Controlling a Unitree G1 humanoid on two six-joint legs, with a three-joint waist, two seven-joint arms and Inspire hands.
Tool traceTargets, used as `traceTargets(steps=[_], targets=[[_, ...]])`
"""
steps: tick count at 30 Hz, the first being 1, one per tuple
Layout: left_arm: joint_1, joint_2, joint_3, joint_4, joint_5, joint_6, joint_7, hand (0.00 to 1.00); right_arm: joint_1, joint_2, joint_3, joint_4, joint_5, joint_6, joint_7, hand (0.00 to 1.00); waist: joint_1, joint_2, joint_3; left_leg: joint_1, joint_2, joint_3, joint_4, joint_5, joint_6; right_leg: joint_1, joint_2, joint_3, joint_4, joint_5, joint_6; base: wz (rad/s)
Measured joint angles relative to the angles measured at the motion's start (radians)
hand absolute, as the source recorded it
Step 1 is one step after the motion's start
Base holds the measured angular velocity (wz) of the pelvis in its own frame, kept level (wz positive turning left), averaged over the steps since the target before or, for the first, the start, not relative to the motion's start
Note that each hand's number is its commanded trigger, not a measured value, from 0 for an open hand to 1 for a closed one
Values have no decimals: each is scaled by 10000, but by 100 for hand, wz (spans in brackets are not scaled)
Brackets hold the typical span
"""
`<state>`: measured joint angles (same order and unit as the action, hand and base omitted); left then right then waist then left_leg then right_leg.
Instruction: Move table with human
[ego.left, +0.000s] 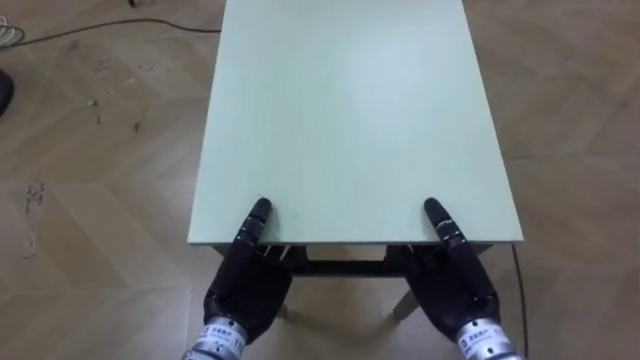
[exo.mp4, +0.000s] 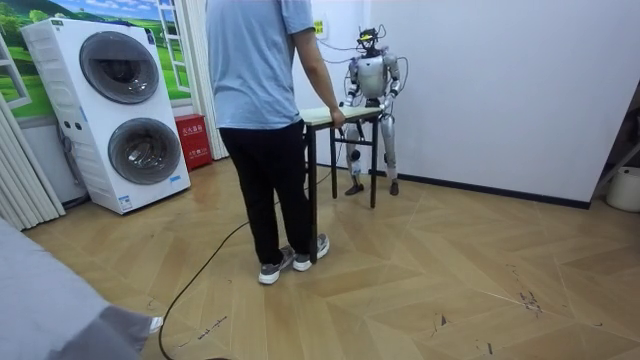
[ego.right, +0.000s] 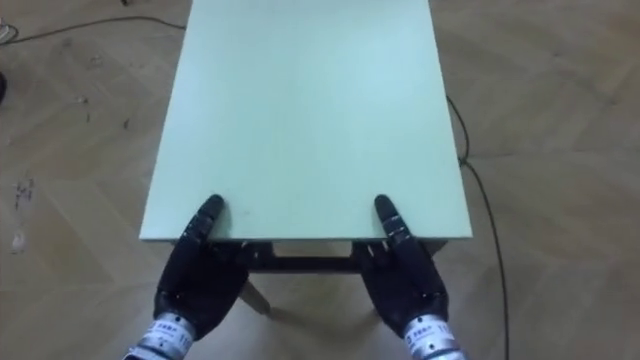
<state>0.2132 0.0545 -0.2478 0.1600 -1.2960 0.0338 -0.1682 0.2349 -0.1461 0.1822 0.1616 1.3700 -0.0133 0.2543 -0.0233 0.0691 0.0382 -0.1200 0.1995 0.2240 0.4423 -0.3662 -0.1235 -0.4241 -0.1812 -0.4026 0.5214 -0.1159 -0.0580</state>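
Observation:
A pale green table (ego.left: 350, 110) with a dark frame stretches away from me over the wood floor. My left hand (ego.left: 245, 285) grips its near edge at the left, thumb on top and fingers under the board. My right hand (ego.left: 455, 285) grips the same edge at the right in the same way. In the room view I stand at one end of the table (exo.mp4: 322, 115), close to the white wall. A person (exo.mp4: 260, 90) in a blue shirt stands at the opposite end with a hand (exo.mp4: 338, 118) on it.
Two stacked washing machines (exo.mp4: 125, 110) and a red box (exo.mp4: 190, 140) stand at the room view's left. A dark cable (ego.right: 480, 200) runs over the floor beside the table's right side, and another cable (ego.left: 100, 30) lies at the far left. Open floor lies towards the room view's right.

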Motion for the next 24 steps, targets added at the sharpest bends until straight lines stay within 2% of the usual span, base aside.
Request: traceTargets(steps=[1, 2, 4, 5, 7, 9, 11, 13, 14, 15, 17, 20, 24], targets=[[-141, -55, -78, 233, -84, -17, 0, 100, -79, 49, -155, 124, 1, 100, -1, 100, -35, -18, 12, -164, -290, 131, 148, -8, 296, -123, -293, 39, -38, 353, 122, -16], [-150, -61, -103, 284, -107, -9, 3, 100, -92, 45, -220, 143, -5, 174, -1, 100, -38, -17, 12, -244, -445, 209, 173, 0, 439, -139, -435, 51, -130, 534, 190, -9], [-145, -65, -175, 463, -123, 5, 22, 100, 86, -4, -328, 147, -57, 347, 24, 100, -302, -65, 20, -466, -1087, 275, 310, 90, 1039, -112, -855, 361, -490, 1270, 669, 12], [-152, -56, -174, 521, -103, 3, 22, 100, 143, -2, -364, 148, -78, 400, 24, 100, -336, -78, 17, -529, -1208, 292, 372, 108, 1169, -101, -955, 416, -618, 1510, 783, 19], [-147, 99, -144, 581, -60, 3, 37, 100, 285, 38, -594, 146, -391, 733, 68, 100, -678, -157, 8, -891, -1591, 216, 689, 144, 1696, -92, -1284, 719, -956, 2289, 1137, 30], [-149, 267, -155, 611, -82, 19, 78, 100, 444, 64, -627, 147, -382, 908, 76, 100, -843, -165, -3, -1123, -1610, 201, 1085, 44, 1968, -61, -1425, 742, -759, 2575, 1292, 35], [-136, 372, -256, 627, -61, 43, 160, 100, 650, 146, -677, 146, -359, 988, 75, 100, -855, -164, -5, -1168, -1615, 191, 1189, 65, 2150, -11, -1478, 778, -4, 2350, 1353, 26], [-119, 370, -312, 626, 23, 61, 236, 100, 809, 174, -697, 146, -259, 1000, 74, 100, -852, -165, -5, -1163, -1605, 252, 1194, 149, 2305, 118, -1388, 1047, 1309, 1445, 1303, 19], [-95, 360, -307, 626, 36, 61, 239, 100, 823, 184, -688, 146, -241, 999, 71, 100, -839, -164, -5, -1149, -1612, 258, 1190, 162, 2330, 196, -1299, 1212, 1572, 1164, 1300, 3], [-49, 358, -306, 624, 39, 59, 238, 100, 860, 196, -665, 146, -188, 991, 68, 100, -779, -172, -8, -1125, -1640, 278, 1183, 177, 2361, 426, -1083, 1454, 1786, 704, 1322, -4], [45, 345, -310, 619, 33, 62, 239, 100, 938, 179, -497, 144, -63, 950, 57, 100, -743, -239, -43, -1007, -1833, 272, 1057, 232, 2428, 931, -888, 1786, 1623, -43, 1402, 0], [134, 333, -313, 605, 36, 69, 246, 100, 997, 122, -406, 144, -4, 879, 0, 100, -754, -250, -51, -938, -1908, 132, 1010, 241, 2405, 1292, -706, 2087, 1099, -217, 1517, 8], [141, 470, -381, 472, 42, -1, 268, 100, 1065, 8, 173, 145, 373, 336, -4, 100, -788, -376, -114, -916, -1920, -174, 616, 543, 2261, 1784, -434, 2110, 104, -254, 1566, 19]])
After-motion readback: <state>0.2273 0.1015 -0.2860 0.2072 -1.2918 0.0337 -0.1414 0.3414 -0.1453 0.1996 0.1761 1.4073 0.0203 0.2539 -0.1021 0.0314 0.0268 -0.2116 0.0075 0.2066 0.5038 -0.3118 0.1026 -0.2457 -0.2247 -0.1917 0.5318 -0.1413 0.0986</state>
